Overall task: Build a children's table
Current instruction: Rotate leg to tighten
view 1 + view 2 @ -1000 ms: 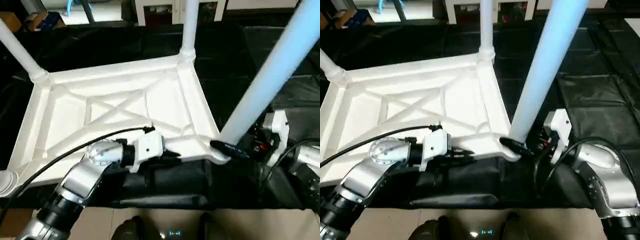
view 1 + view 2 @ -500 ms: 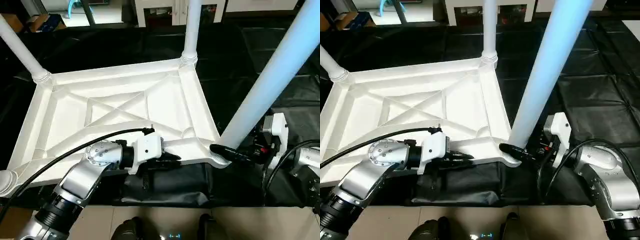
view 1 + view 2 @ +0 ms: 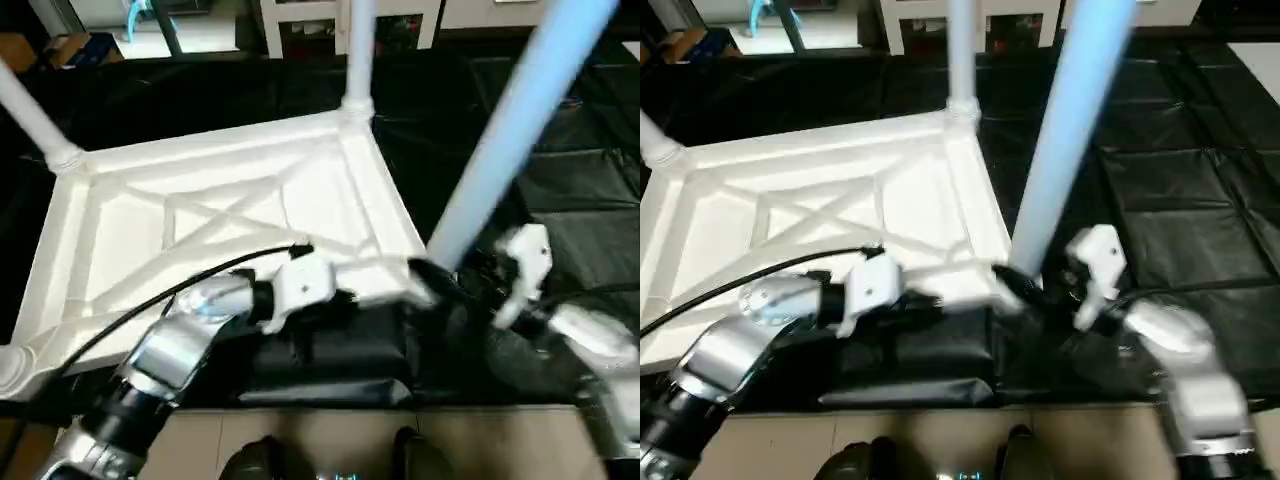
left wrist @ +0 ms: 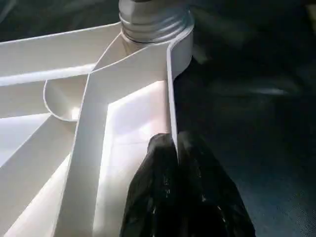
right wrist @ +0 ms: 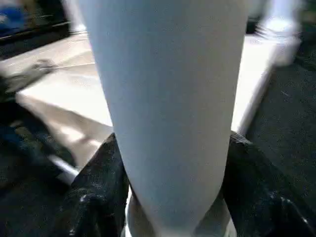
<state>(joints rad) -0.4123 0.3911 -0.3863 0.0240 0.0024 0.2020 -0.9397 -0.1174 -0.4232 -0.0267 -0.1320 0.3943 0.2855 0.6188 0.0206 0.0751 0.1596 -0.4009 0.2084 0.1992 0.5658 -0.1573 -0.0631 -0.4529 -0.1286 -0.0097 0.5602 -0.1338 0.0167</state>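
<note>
The table top (image 3: 230, 215) lies upside down on the black floor mat (image 3: 1180, 190), ribbed underside up. We judge it to be light, hollow moulded plastic: stiff along the ribs, but free to slide on the mat if pushed sideways. Its thin rim wall is the natural place to pinch it.

Upright legs stand in the far corner sockets, far right leg (image 3: 356, 50) and far left leg (image 3: 30, 110). The near right leg (image 3: 1065, 130) rises from its socket, leaning slightly. We judge these tubes smooth and slippery, light, and long enough to lever hard on the socket; best gripped low, near the base.

Left gripper (image 4: 177, 163): clenched on the rim wall of the near edge, one finger on each side.

Right gripper (image 5: 173, 197): fingers (image 5: 94, 197) bracket the base of the near right leg, touching or nearly so. Whether it is truly clamped we cannot tell.
</note>
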